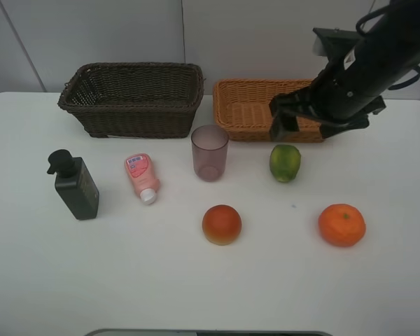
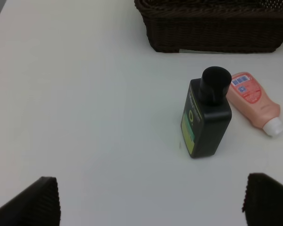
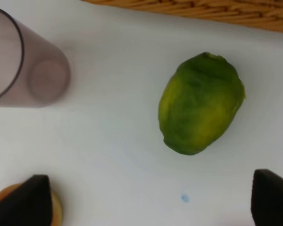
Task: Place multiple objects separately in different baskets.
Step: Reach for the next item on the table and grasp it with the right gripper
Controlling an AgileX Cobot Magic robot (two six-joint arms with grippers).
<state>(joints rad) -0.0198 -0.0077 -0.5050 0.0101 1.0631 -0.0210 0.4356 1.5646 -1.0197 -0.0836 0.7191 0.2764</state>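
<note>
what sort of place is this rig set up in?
Likely a lab test bench: bare white table, plain pale wall panels, dark basket and tan basket staged side by side.

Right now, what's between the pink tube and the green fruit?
The mauve cup stands between the pink tube and the green fruit, seen in the high view.

Two baskets: dark basket [image 1: 133,119], tan basket [image 1: 245,131]. Three fruits: green fruit [image 1: 285,163], tangerine [image 1: 341,225], perhaps a peach [image 1: 222,224]. One pump bottle [image 1: 77,187], one tube [image 1: 141,175], one cup [image 1: 209,154].
</note>
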